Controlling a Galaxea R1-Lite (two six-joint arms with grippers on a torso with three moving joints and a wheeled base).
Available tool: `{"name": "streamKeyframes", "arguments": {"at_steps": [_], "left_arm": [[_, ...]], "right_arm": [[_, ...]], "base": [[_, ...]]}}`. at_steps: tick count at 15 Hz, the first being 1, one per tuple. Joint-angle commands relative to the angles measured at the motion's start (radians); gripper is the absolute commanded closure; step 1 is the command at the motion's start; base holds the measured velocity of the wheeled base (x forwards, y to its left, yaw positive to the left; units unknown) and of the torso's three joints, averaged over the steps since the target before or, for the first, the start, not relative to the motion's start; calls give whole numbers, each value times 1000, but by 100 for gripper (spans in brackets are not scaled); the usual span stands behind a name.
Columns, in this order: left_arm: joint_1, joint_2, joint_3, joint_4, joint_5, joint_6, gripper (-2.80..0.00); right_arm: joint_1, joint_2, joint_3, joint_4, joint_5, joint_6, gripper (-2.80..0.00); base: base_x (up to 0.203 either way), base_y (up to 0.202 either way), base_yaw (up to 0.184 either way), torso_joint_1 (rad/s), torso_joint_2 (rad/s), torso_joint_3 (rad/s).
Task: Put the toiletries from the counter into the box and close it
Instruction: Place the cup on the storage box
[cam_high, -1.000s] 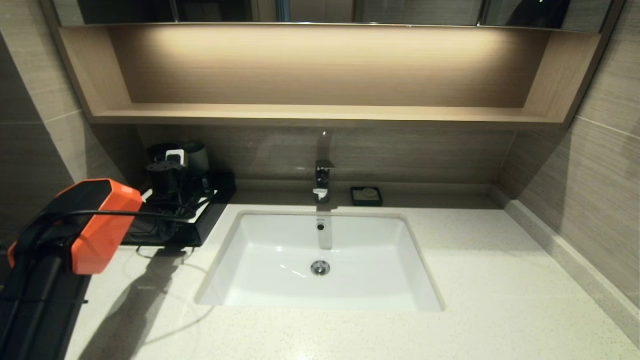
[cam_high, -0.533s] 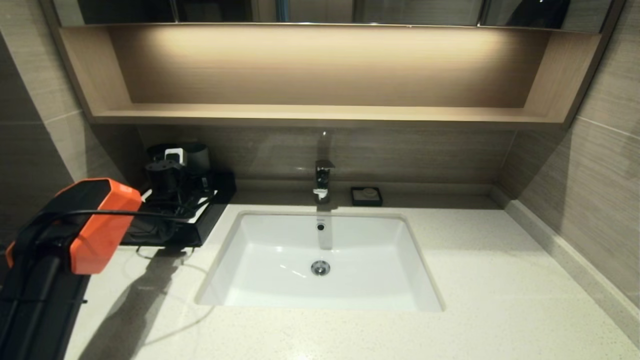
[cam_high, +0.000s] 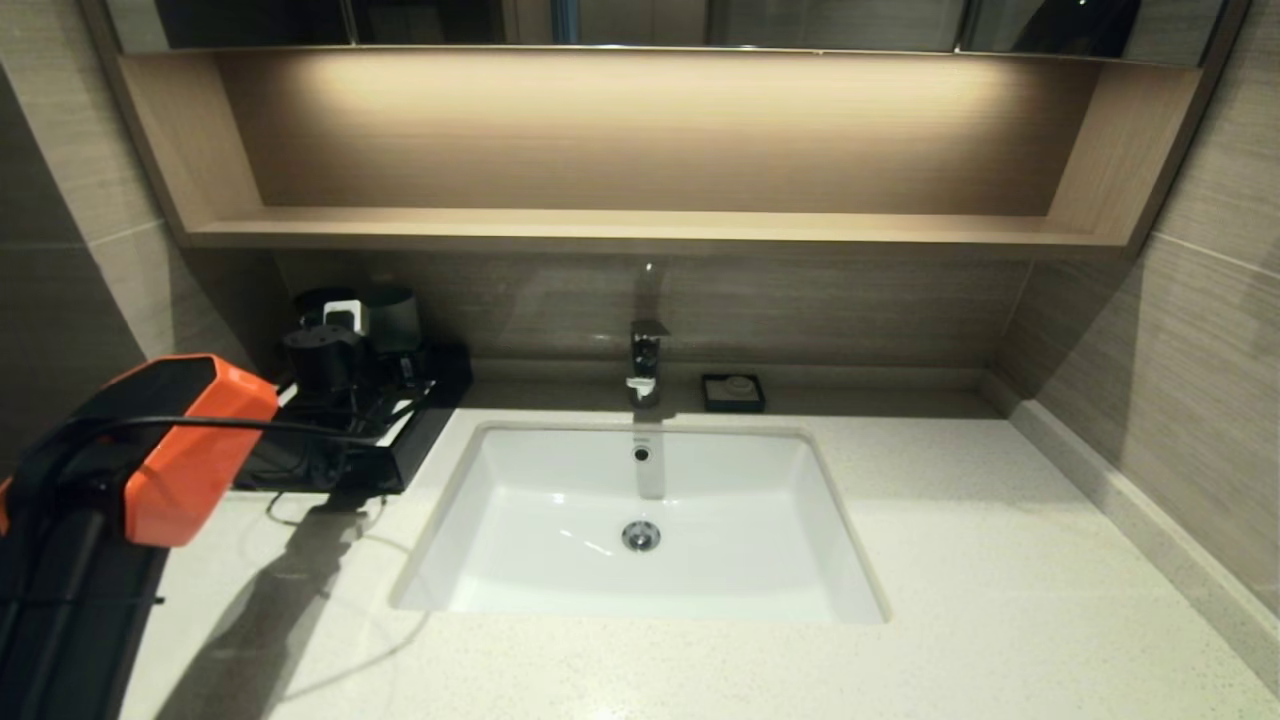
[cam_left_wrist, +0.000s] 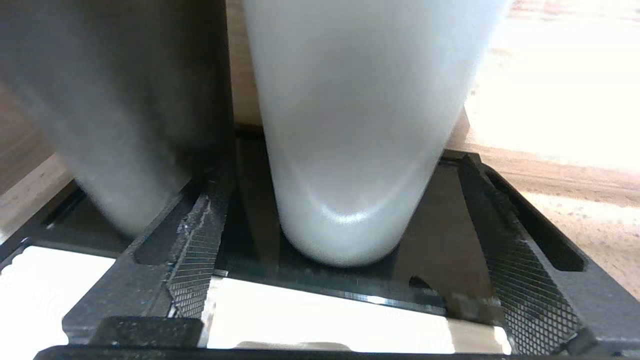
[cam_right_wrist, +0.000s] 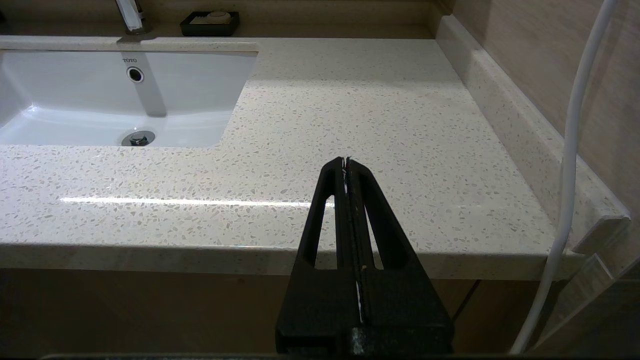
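left wrist view: left claw (cam_left_wrist: 345, 295) spread wide, holding nothing, right over the box (cam_left_wrist: 320, 270) and nearer to it, grey cup (cam_left_wrist: 350, 150) standing between the fingers (cam_left_wrist: 192, 260). soap in a black dish seen on the table (cam_high: 950, 560). right claw (cam_right_wrist: 346, 167) pressed together, over the table edge.

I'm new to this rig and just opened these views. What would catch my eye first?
The orange-and-black left arm stands out at the counter's left edge, reaching toward the black box in the back left corner. There the left pincer is open, its fingers either side of a pale grey cup without touching it. The white sink fills the middle of the speckled counter; the right pincer hangs shut at the front edge.
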Motion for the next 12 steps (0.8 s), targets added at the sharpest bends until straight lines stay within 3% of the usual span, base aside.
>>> {"name": "streamKeyframes", "arguments": {"at_steps": [1, 11, 12], "left_arm": [[0, -39, 59, -21, 0, -2, -280], [-2, -160, 313, -176, 5, -28, -280], [-7, -173, 330, -181, 5, -28, 0]], "right_arm": [[0, -2, 2, -1, 0, -1, 0], [0, -2, 0, -1, 0, -1, 0], [0, -2, 1, -1, 0, -1, 0]], "base": [[0, 0, 0, 0, 0, 0], [0, 0, 0, 0, 0, 0], [0, 0, 0, 0, 0, 0]]}}
